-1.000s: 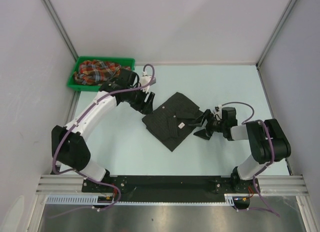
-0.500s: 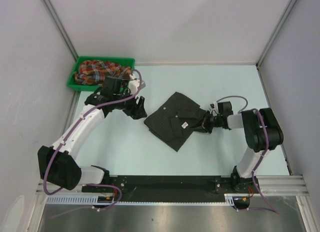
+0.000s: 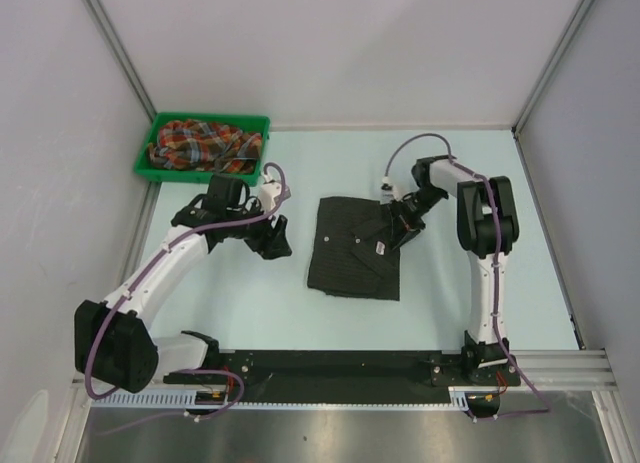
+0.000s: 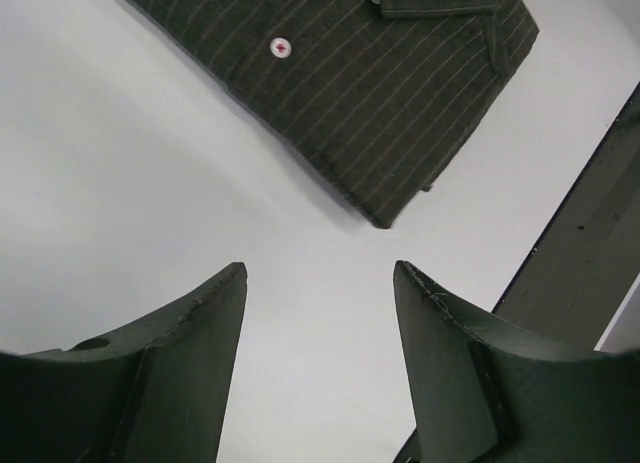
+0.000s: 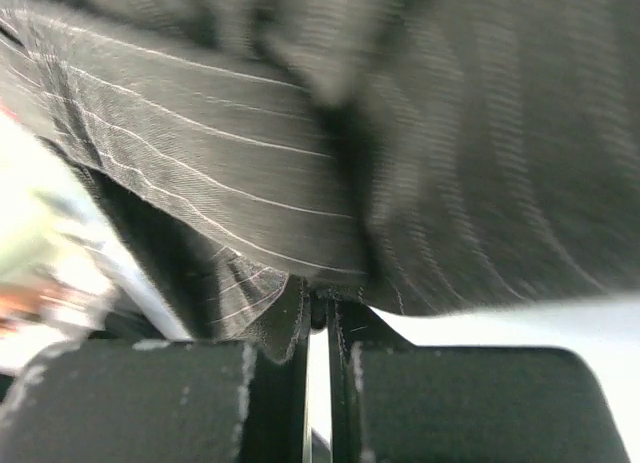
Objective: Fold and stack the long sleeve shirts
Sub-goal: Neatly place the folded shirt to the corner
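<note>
The black pinstriped shirt [image 3: 355, 248] lies folded into a compact rectangle on the table [image 3: 480, 163], buttons and label up. Its right edge sits between the fingers of your right gripper [image 3: 403, 213]. That gripper is clenched on a pinch of cloth: the right wrist view shows the pads nearly together with a fold of fabric at their tips. How many layers it holds I cannot tell.

Your left gripper [image 4: 320, 283] is released, jaws spread wide over bare table. The shirt's corner is just ahead of its fingertips, not touching them. The plaid shirt [image 3: 195, 143] is crumpled in the green bin [image 3: 262, 123], beyond the left gripper and well apart from it.

The step in hand looks like squaring up the folded bundle. Drag low and slowly, because a high or quick pull from one edge could peel the top layer back and undo the fold. If the bundle skews, bring the open left gripper onto the corner ahead of it to pin it. Let go close to the table, then lift straight up so no cloth snags. The plaid shirt is not yet folded — roughly half the task remains.
</note>
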Controlling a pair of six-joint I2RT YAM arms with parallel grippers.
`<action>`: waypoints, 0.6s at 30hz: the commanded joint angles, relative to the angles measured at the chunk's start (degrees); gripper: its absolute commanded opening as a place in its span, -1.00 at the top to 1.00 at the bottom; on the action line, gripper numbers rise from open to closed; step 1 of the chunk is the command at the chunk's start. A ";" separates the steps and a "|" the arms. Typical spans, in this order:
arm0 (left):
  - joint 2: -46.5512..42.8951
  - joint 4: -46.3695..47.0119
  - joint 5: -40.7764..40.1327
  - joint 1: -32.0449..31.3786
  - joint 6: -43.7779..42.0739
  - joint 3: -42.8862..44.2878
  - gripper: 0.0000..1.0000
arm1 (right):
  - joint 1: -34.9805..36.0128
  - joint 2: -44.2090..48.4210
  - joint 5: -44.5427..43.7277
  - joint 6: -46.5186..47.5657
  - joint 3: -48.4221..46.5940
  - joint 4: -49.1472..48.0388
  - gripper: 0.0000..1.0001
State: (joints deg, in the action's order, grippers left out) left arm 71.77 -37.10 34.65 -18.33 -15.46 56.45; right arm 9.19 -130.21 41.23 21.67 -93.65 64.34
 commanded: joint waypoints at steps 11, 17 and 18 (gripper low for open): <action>-5.86 7.13 4.19 18.13 10.28 -7.84 -0.34 | 31.75 -1.98 -28.39 55.90 -7.17 3.09 1.00; 1.52 2.74 7.78 20.96 6.50 -7.84 -0.27 | 34.23 -2.06 -32.52 64.54 -11.29 -5.61 1.00; 2.49 2.56 8.32 21.05 6.59 -7.84 -0.26 | 34.14 -2.15 -33.66 64.81 -12.69 -6.76 1.00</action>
State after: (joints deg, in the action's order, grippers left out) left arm 70.76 -32.75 37.58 2.50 -7.66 49.17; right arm 43.81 -129.32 9.30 75.42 -103.81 74.76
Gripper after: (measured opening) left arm 0.639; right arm 0.036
